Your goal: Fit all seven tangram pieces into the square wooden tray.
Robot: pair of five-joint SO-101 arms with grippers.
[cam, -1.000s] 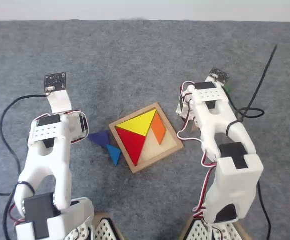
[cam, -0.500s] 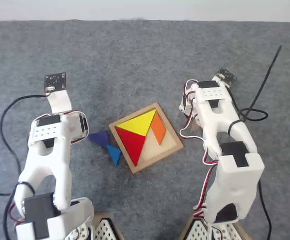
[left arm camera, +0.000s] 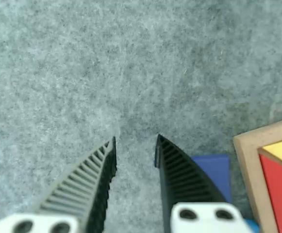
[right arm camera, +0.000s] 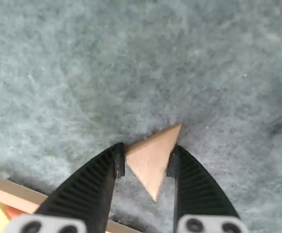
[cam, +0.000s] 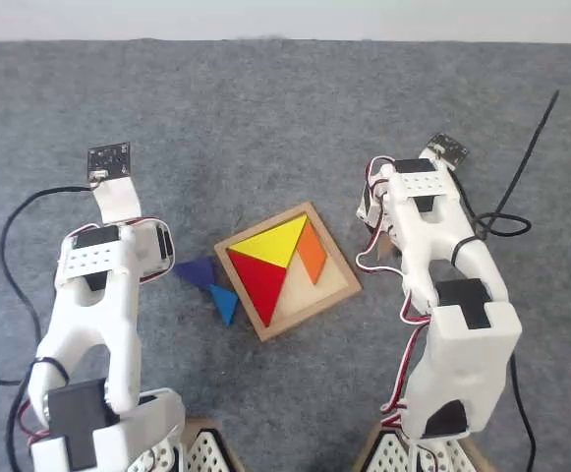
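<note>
Right claw [right arm camera: 146, 156]: clenched on a tan triangle [right arm camera: 153, 162], one finger against each of two edges, one point sticking out past the fingertips. Grey felt counter [cam: 265, 118] lies behind it. I cannot tell whether the triangle rests on the felt or hangs just above it. My right arm stands over the counter on the right side of the tray [cam: 329, 285], with a strip of the tray's wooden rim close by the claw.

Left claw [left arm camera: 136, 143]: released, jaws apart, nothing but felt between the fingertips. It hangs over the counter on the left side of the tray, with the dark blue piece [left arm camera: 213, 170] just beside one finger.

Tray: square, wooden, turned cornerwise, about the middle of the counter between my two arms. Three pieces lie inside:
- yellow triangle [cam: 270, 241], along the far-left side
- red triangle [cam: 258, 280], touching the yellow one, toward the near-left corner
- orange piece [cam: 312, 254], beside the yellow one, toward the right

The near-right part of the tray floor is bare wood.

Outside, on the felt at the tray's left side: the dark blue piece, and a light blue triangle [cam: 224, 301] touching it and lying against the tray's rim.
</note>
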